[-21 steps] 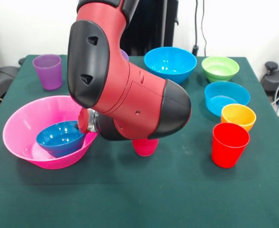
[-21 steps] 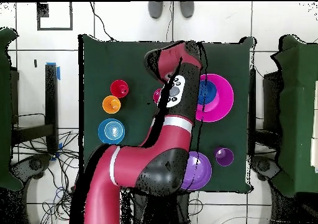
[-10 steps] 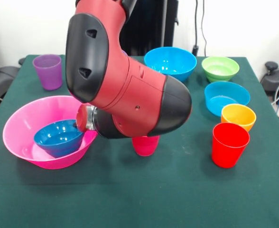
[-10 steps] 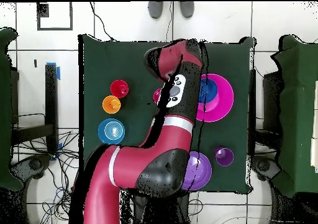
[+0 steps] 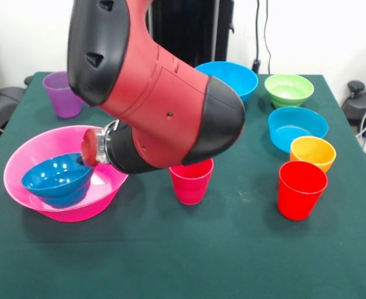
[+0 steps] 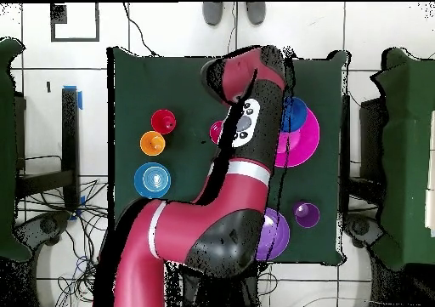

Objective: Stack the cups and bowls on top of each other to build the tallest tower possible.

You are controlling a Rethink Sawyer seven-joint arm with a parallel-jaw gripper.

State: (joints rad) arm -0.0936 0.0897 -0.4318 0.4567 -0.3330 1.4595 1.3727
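Observation:
My gripper [image 5: 83, 161] shows only at its base below the big red wrist. It is shut on the rim of the small dark blue bowl [image 5: 51, 180], which hangs tilted inside the huge pink bowl [image 5: 21, 156] at the front view's left. From overhead the dark blue bowl [image 6: 295, 115] sits over the pink bowl [image 6: 306, 144] toward its upper edge. The magenta cup [image 5: 191, 180] stands upright just below the arm in the front view. At the right stands the red cup [image 5: 301, 189], and the purple cup [image 5: 61, 93] is at the far left corner.
The orange cup [image 5: 312, 151], cyan bowl [image 5: 297, 126] and green bowl [image 5: 288, 88] line the right side. The large blue bowl [image 5: 233, 76] is at the back. The large purple bowl [image 6: 273, 234] shows only from overhead, by the arm's base.
The arm has swung left and risen in the front view, carrying the dark blue bowl leftward across the pink bowl. The magenta cup now shows more.

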